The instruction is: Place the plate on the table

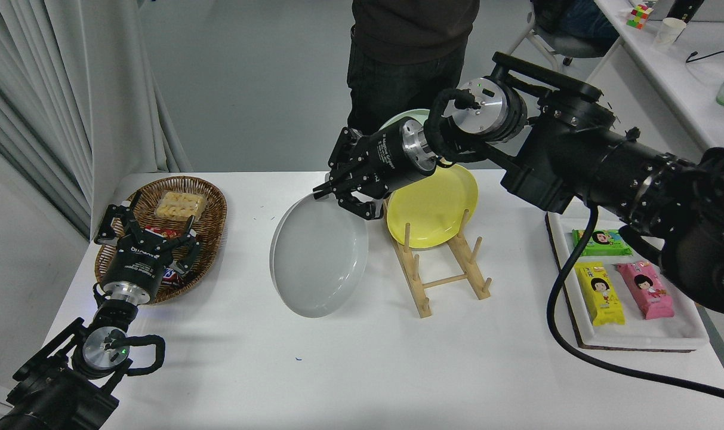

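Note:
The pale gray plate (319,255) hangs tilted, nearly on edge, over the middle of the white table (350,370), its lower rim close to the tabletop. My right gripper (338,197) is shut on the plate's upper rim, the arm reaching in from the right. Whether the lower rim touches the table I cannot tell. My left gripper (144,230) rests parked at the lower left, fingers spread open over the edge of a wicker basket.
A wooden dish rack (442,272) just right of the plate holds a yellow plate (431,206) and a mint-green one (397,119) behind my wrist. The wicker basket (206,197) holds snacks at left. A white tray (636,337) of snack packs lies right. A person stands at the far side.

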Robot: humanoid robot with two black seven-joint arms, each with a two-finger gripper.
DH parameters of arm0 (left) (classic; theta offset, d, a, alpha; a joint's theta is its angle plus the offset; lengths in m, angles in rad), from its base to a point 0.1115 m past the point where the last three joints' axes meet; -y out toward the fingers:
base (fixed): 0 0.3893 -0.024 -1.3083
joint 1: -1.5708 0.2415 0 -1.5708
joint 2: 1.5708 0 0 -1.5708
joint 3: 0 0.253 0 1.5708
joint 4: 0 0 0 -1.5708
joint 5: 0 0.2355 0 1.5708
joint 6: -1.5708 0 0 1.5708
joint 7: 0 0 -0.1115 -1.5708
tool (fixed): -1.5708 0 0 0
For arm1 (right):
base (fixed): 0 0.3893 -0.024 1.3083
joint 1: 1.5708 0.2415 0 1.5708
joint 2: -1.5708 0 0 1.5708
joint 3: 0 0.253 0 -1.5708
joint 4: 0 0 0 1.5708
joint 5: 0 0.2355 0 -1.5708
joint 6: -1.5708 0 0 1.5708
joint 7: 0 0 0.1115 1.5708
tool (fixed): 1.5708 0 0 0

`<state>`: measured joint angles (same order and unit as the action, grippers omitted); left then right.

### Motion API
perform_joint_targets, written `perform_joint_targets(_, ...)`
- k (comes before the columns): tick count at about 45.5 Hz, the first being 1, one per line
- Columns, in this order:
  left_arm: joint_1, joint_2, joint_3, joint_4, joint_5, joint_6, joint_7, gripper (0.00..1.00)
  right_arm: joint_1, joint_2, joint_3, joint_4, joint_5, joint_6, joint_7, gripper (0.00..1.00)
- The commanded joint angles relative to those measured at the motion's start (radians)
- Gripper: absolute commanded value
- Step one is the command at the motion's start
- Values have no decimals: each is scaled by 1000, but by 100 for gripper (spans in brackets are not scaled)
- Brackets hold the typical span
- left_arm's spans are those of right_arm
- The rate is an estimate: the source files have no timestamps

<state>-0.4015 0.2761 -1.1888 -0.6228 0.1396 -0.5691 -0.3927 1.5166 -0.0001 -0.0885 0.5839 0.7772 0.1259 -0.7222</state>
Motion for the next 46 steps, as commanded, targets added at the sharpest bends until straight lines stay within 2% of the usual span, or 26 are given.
perform_joint_targets(1, 0, 0, 0, 0, 0, 0, 0, 98, -12, 0, -109, 42, 36, -38, 53, 0)
perform_joint_targets(15, 0, 0, 0, 0, 0, 0, 0, 98, -49, 0, -117, 97, 27, -68, -52, 0)
perform_joint_targets(33, 0, 0, 0, 0, 0, 0, 0, 98, -72, 0, -168, 143, -55, -147, -60, 0)
perform_joint_targets(42, 0, 0, 0, 0, 0, 0, 0, 98, -98, 0, -160, 148, -265, -152, -57, 0)
perform_joint_targets(46, 0, 0, 0, 0, 0, 0, 0, 98, -107, 0, -154, 155, -297, -161, -57, 0)
